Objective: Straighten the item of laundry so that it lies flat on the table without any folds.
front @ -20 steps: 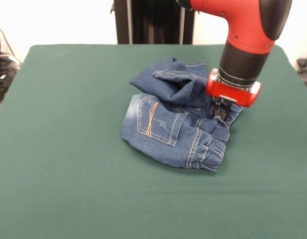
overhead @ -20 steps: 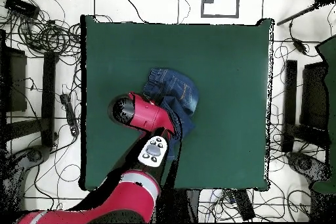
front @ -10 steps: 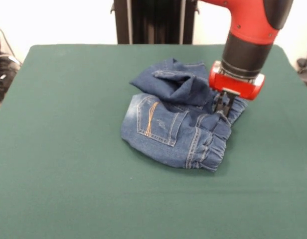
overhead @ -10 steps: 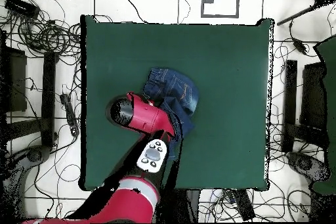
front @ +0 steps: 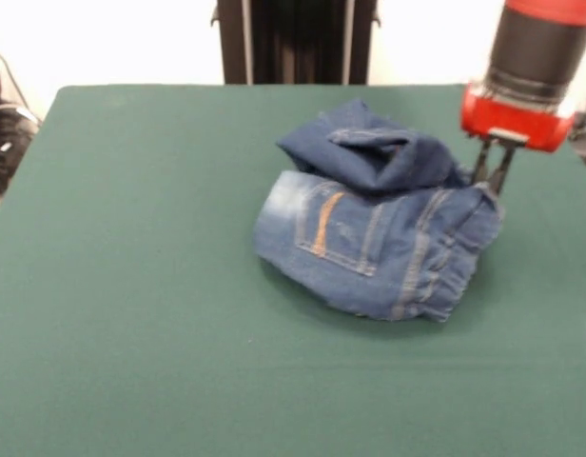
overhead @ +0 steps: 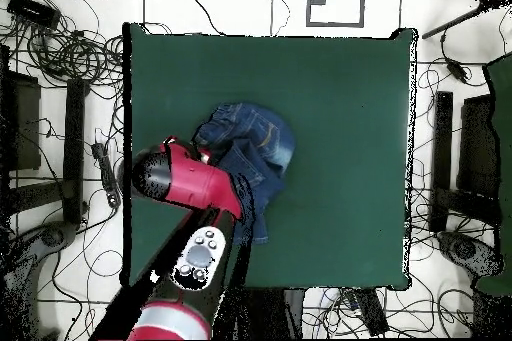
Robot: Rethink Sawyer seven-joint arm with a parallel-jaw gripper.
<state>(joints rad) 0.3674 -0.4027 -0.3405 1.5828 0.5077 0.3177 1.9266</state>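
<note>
Front view: the table (front: 112,314) carries the jeans (front: 374,233) in a crumpled heap, to the left of the gripper (front: 493,171) and just below it. Heap's left part shows a back pocket with orange stitching, facing up. A folded leg is piled on top at centre. At the heap's right edge the gathered waistband rises to the gripper, which is closed on that edge, its thin fingers pinching the denim; the cloth looks lifted there. Overhead view agrees: the jeans (overhead: 245,152) lie beside the arm's red wrist, gripper itself hidden beneath it.

Assessment: the garment is soft, light and limp. It will drape and drag under a pull, not slide as one piece. Denim on felt is likely to grip, not slip. Not fragile. Waistband or a leg hem appears the soundest hold. Folds remain; task judged incomplete.
</note>
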